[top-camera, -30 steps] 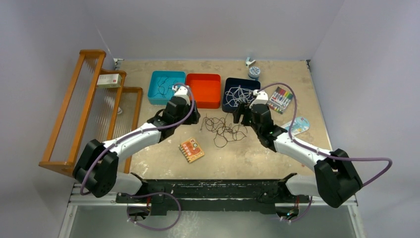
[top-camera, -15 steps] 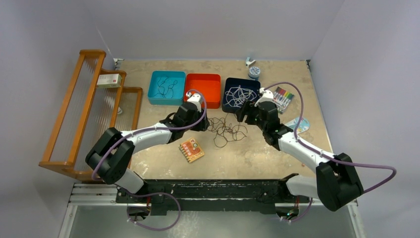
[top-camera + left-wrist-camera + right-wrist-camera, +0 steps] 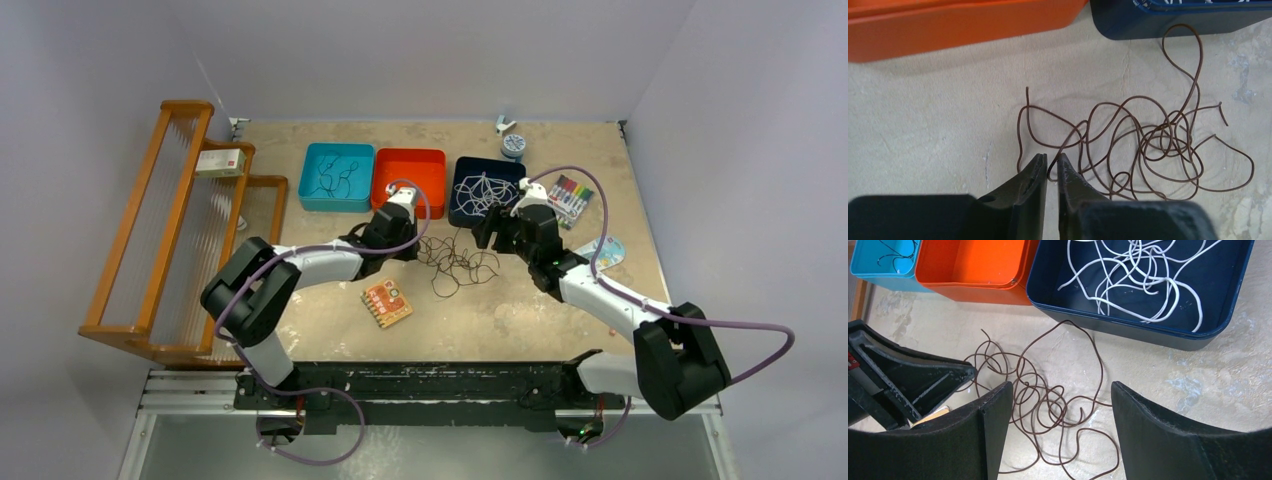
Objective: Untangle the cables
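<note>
Left wrist view puts the brown cable tangle [image 3: 1165, 134] on the tabletop [image 3: 923, 115], spreading right and ahead of my left jaws, with its nearest loop right at their tips. Those jaws stand narrow, almost together, and I cannot tell whether they pinch that strand. My right jaws gape wide over the tangle's other side, holding nothing. The tangle runs long across, from one arm toward the other, so I judge the left arm the nearer one to draw a strand out leftward.
</note>
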`<state>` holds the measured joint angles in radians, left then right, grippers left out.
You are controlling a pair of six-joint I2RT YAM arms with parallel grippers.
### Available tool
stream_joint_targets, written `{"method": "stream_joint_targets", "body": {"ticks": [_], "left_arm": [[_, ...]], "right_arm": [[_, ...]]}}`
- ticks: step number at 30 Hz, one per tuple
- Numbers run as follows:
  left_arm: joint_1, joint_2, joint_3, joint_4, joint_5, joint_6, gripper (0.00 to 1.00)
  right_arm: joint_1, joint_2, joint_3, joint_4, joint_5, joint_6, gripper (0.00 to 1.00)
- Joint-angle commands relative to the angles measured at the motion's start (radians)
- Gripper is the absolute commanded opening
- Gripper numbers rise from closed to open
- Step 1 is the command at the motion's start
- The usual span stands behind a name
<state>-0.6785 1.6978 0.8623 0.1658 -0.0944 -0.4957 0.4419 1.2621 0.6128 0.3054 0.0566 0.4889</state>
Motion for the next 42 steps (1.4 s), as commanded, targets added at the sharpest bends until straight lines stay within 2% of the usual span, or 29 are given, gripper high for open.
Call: {"method": "stream_joint_targets", "body": {"ticks": [1, 3, 19, 24, 34, 42], "left_arm": [[-0.001, 0.004, 0.063, 0.063, -0.036, 0.034, 0.07], [-0.001, -0.011, 0.063, 0.055, -0.039, 0.041, 0.0], [-0.002, -0.373, 0.019, -0.184, -0.104, 0.079, 0.0], [-0.001, -0.419, 0.02, -0.204, -0.107, 0.093, 0.0], [-0.002, -0.479, 0.042, -0.236, -0.126, 0.122, 0.0], [0.0, -0.498, 0.062, -0.244, -0.121, 0.113, 0.0]], "right_arm": [[-0.002, -0.005, 0.005, 0.051, -0.015, -0.016, 0.73], [-0.002, -0.006, 0.005, 0.054, -0.016, -0.022, 0.73], [-0.002, -0.022, 0.018, 0.274, -0.248, -0.163, 0.75], [0.0, 0.031, 0.035, 0.346, -0.372, -0.169, 0.74], [0.037, 0.184, 0.127, 0.36, -0.344, -0.142, 0.7], [0.104, 0.28, 0.145, 0.479, -0.427, -0.178, 0.7]]}}
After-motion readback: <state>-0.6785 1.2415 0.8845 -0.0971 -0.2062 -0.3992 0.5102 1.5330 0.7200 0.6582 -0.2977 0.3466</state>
